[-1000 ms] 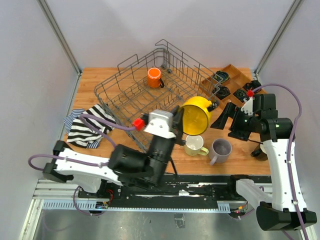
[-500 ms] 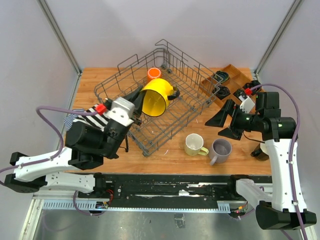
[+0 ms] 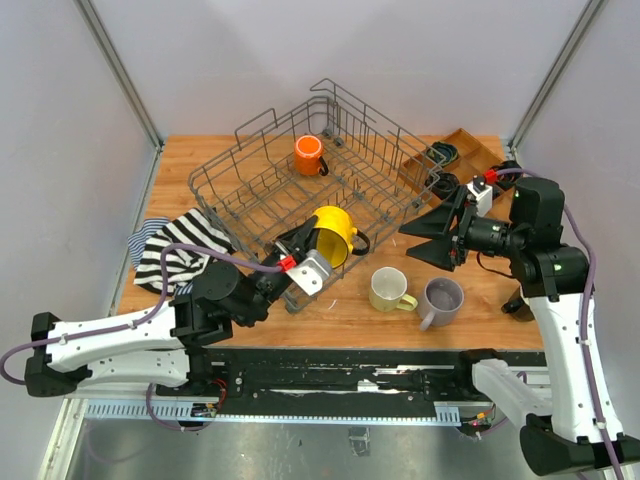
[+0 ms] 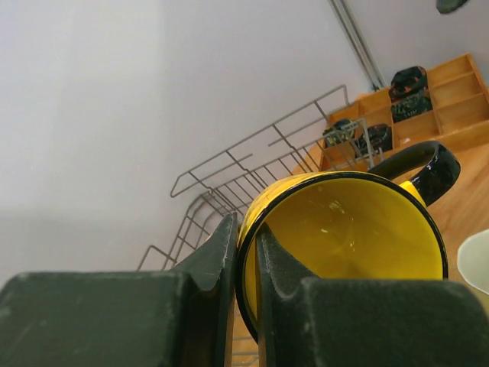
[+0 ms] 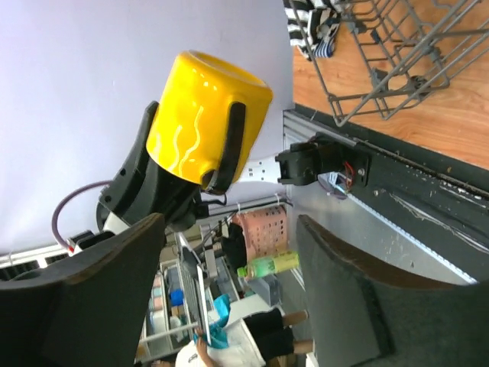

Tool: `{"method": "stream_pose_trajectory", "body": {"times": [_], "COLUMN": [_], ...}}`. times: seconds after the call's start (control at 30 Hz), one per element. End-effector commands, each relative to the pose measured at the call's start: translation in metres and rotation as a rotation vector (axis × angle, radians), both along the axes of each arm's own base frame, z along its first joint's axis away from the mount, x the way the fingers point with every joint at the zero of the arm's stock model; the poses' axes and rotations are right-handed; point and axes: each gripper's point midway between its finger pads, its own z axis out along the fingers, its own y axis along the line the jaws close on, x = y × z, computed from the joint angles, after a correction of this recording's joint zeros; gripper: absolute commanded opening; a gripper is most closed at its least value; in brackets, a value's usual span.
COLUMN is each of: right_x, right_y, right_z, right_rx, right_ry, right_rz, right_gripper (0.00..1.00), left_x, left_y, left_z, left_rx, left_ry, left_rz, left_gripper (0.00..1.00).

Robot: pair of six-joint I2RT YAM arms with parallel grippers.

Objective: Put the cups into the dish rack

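Counting one done: orange handled mug sitting inside grey wire dish rack. Pinching yellow glossy mug by wall in left gripper, hovering at rack's near side (not released). Waiting on wooden table: cream mug, lavender-grey mug. Gaping wide, gripping nothing: right gripper.

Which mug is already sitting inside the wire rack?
The orange mug, at the dish rack's far side. The yellow mug is clamped in the left gripper; the cream mug and lavender mug stand on the table.
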Motion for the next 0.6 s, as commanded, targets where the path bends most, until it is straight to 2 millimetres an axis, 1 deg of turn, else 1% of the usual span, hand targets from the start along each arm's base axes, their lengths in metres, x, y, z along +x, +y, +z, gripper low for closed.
{"method": "stream_pose_trajectory", "body": {"times": [0.0,0.03,0.13,0.17,0.33,0.43,0.57], "right_x": [-0.007,-0.007,-0.003,-0.003,-0.005,-0.005,-0.003], "right_y": [0.014,0.017,0.026,0.031,0.049,0.054,0.060], "right_z": [0.010,0.006,0.006,0.008,0.019,0.026,0.027], "right_rx": [0.100,0.114,0.169,0.182,0.188,0.189,0.202], "right_ry": [0.047,0.064,0.075,0.072,0.053,0.033,0.038], "right_rz": [0.043,0.042,0.038,0.043,0.084,0.094,0.102], "right_gripper": [0.66,0.62,0.53,0.53,0.55,0.56,0.55], "left_x": [-0.005,-0.004,-0.003,-0.002,0.003,0.007,0.011], "left_y": [0.019,0.018,0.016,0.015,0.013,0.014,0.014], "left_z": [0.061,0.062,0.064,0.063,0.062,0.061,0.061], "left_rx": [-0.191,-0.189,-0.188,-0.185,-0.183,-0.177,-0.181], "left_ry": [-0.122,-0.133,-0.145,-0.147,-0.154,-0.158,-0.156], "left_rz": [-0.036,-0.039,-0.037,-0.034,-0.032,-0.025,-0.026], "left_gripper": [0.01,0.01,0.00,0.00,0.00,0.01,0.00]}}
